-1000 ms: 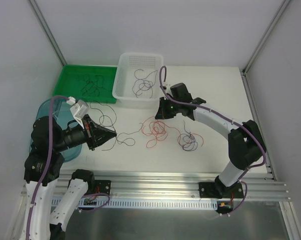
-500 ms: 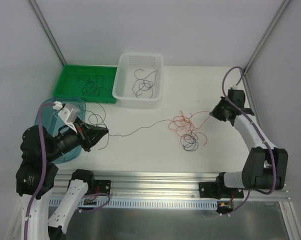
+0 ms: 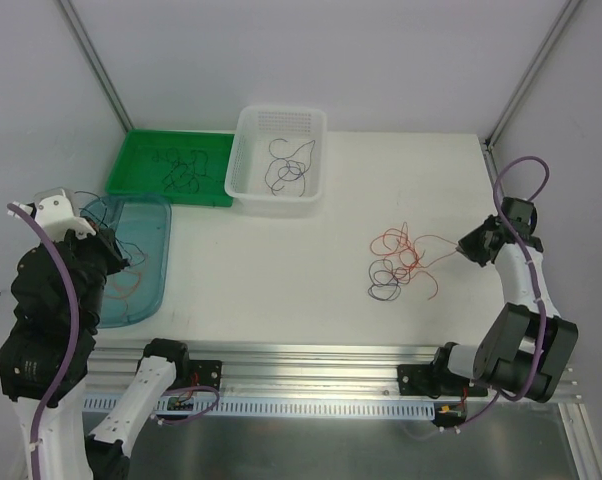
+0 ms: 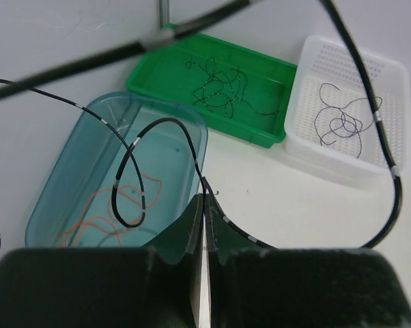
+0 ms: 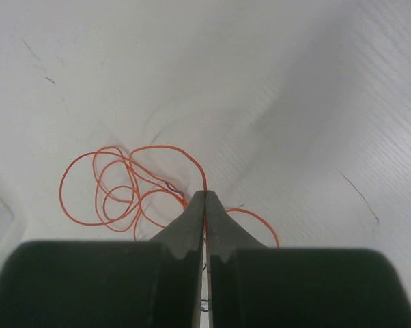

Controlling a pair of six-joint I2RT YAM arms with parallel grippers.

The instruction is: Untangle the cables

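Your left end effector (image 4: 203,199) is closed, its tips pinching a black cable (image 4: 132,179) that loops up and away on both sides of it. Directly under and ahead of it lies the teal bin (image 4: 69,171), with an orange strand (image 4: 100,222) on its floor. Beyond the bin sits the green tray (image 4: 270,133) holding black strands (image 4: 219,89). To the right of the tray is the white basket (image 4: 298,147), with a dark strand (image 4: 338,123) curled inside. The black loops hang across the wrist view and cover parts of the bin and the basket.

Your right end effector (image 5: 204,195) is closed too, gripping a red cable (image 5: 103,195) right at the tips. The cable's coils lie on the counter (image 3: 281,270) just ahead and to the left of the fingers. In the top view this end effector is near the counter's right edge. A dark blue cable (image 3: 384,282) lies just on the near side of the red coils and overlaps them; whether the two are knotted together you cannot tell from here.

The two end effectors are well apart, with bare counter between them. The counter is plain matte white. Pale grey walls (image 3: 311,50) enclose it on three sides, with metal posts in the back corners, and an aluminium rail (image 3: 311,360) runs along the near edge.
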